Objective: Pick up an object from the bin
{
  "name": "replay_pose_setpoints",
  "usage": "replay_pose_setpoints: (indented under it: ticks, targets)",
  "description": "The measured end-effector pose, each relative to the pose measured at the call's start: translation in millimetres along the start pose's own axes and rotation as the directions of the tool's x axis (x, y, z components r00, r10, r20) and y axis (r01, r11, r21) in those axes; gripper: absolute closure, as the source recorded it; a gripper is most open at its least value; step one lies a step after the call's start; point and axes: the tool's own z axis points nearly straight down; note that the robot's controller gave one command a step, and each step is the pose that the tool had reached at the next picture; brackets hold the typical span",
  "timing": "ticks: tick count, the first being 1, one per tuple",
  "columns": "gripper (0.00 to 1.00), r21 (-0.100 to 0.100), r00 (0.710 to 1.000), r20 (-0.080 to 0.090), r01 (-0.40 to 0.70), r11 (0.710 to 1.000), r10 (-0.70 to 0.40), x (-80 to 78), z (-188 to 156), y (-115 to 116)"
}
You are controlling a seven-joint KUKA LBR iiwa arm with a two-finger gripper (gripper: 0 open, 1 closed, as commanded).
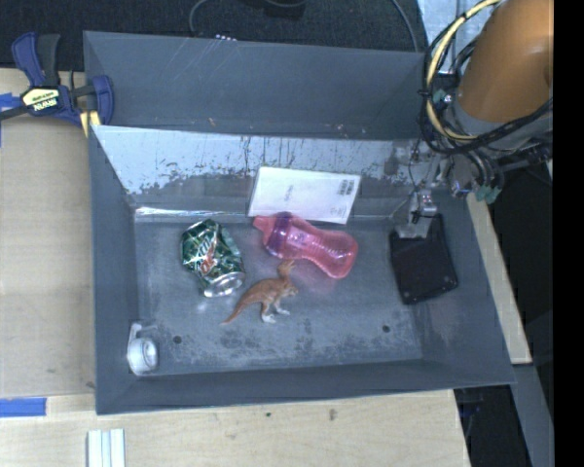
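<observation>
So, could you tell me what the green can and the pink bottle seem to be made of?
The green can looks like thin printed metal: crushed and dented, with a silvery end. The pink bottle looks like glossy, perhaps slightly translucent plastic, going by its smooth sheen.

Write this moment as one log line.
tool: bin right side, over black pouch | holding: nothing seen | nearest other: pink bottle

— Where is the arm [494, 90]?
— Upper right of the frame, under its orange cover [511, 37], looped with yellow and black cables [438, 81].
— And the gripper [421, 212]?
— Below the cover, right of centre, hanging downward from the wrist.
</observation>
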Motion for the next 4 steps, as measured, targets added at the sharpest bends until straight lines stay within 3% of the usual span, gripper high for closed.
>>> replay_pose_setpoints:
  ticks: [1, 2, 3, 4]
  targets:
    - [0.00, 0.001, 1.000, 0.008, 0.002, 1.000, -0.002, -1.2, -5.4, 0.3]
    - [0.00, 0.002, 1.000, 0.012, 0.027, 1.000, -0.027, 28.4, 34.1, 16.0]
    - [0.00, 0.001, 0.995, 0.005, 0.101, 0.995, -0.101, 41.7, 68.1, 27.7]
    - [0.00, 0.003, 0.997, 0.018, 0.074, 0.997, -0.074, 60.2, 108.1, 43.1]
